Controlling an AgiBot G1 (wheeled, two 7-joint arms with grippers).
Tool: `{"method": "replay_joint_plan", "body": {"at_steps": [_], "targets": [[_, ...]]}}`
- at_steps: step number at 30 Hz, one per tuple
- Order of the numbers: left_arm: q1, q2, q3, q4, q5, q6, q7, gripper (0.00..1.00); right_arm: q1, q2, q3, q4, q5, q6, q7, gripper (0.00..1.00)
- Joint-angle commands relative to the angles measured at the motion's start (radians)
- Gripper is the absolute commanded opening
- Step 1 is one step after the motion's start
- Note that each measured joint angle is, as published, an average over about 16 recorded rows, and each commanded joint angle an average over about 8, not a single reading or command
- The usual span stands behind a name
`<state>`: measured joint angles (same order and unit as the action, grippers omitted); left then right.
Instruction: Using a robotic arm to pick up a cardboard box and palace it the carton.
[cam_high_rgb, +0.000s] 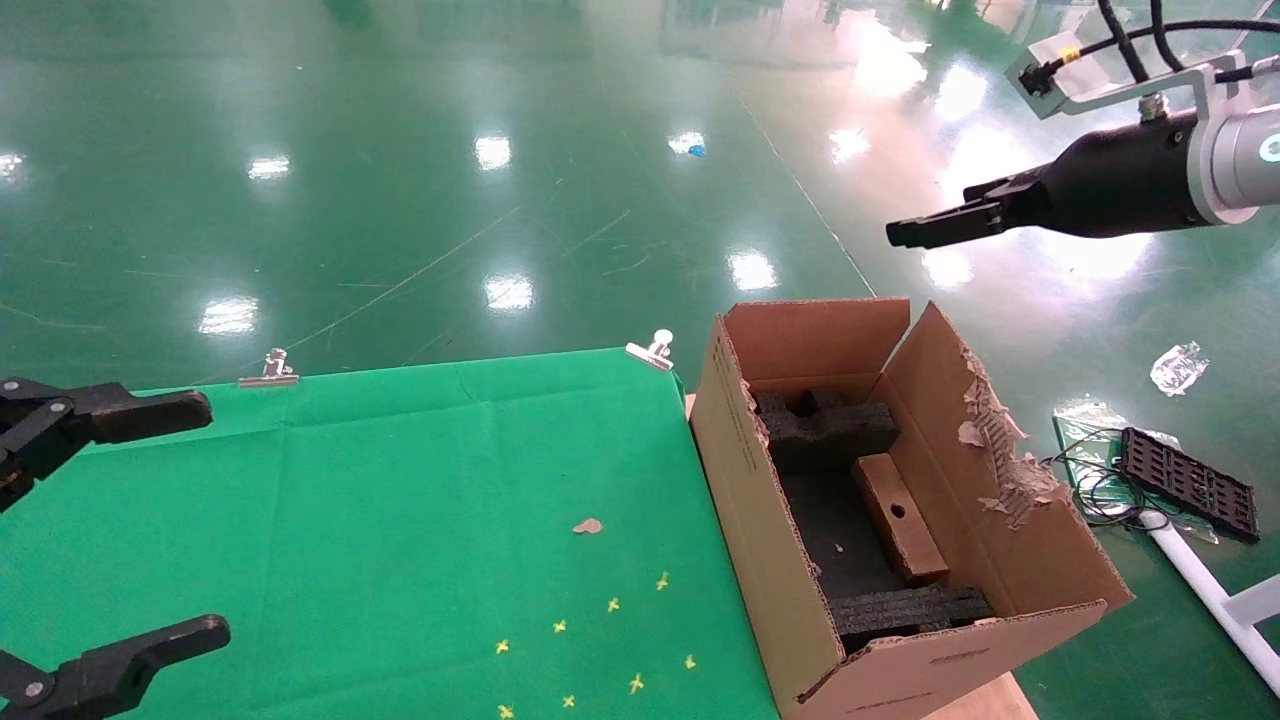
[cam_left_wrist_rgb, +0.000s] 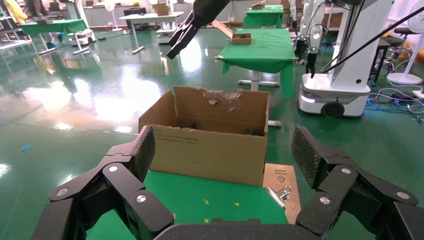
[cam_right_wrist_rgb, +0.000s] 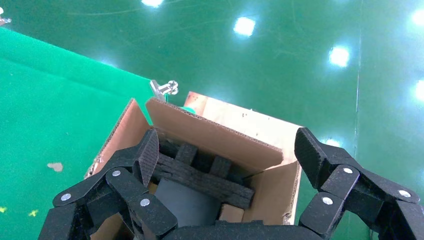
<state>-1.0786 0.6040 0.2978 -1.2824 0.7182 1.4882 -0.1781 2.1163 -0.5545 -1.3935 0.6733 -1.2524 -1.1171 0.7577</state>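
Green cloth (cam_high_rgb: 400, 480) covering table, metal clips (cam_high_rgb: 268, 370) pinning far edge. Cardboard scrap (cam_high_rgb: 588, 526) and yellow marks (cam_high_rgb: 612, 604) lying on it. Black tray (cam_high_rgb: 1188, 483) sitting on floor.

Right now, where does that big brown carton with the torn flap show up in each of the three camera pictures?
Head view: the carton stands right of centre, beside the green cloth.
Left wrist view: the carton sits mid-picture, beyond the open left gripper.
Right wrist view: the carton lies below, between the open right gripper's fingers.
Shared landmark: the black foam blocks inside it, seen in every view.
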Motion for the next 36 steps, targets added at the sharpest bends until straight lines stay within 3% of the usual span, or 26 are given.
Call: {"method": "replay_joint_plan", "body": {"at_steps": [1, 36], "targets": [[0.0, 0.0, 0.0, 0.0, 0.0, 0.0, 0.0, 1.0, 0.003, 0.007, 0.007, 0.024, 0.001, 0.003, -0.009, 1.0], [-0.001, -0.001, 0.002, 0.001, -0.001, 0.0, 0.001, 1.0, -0.618, -0.031, 0.665, 0.373, 0.31, -0.224, -0.342, 1.0]]}}
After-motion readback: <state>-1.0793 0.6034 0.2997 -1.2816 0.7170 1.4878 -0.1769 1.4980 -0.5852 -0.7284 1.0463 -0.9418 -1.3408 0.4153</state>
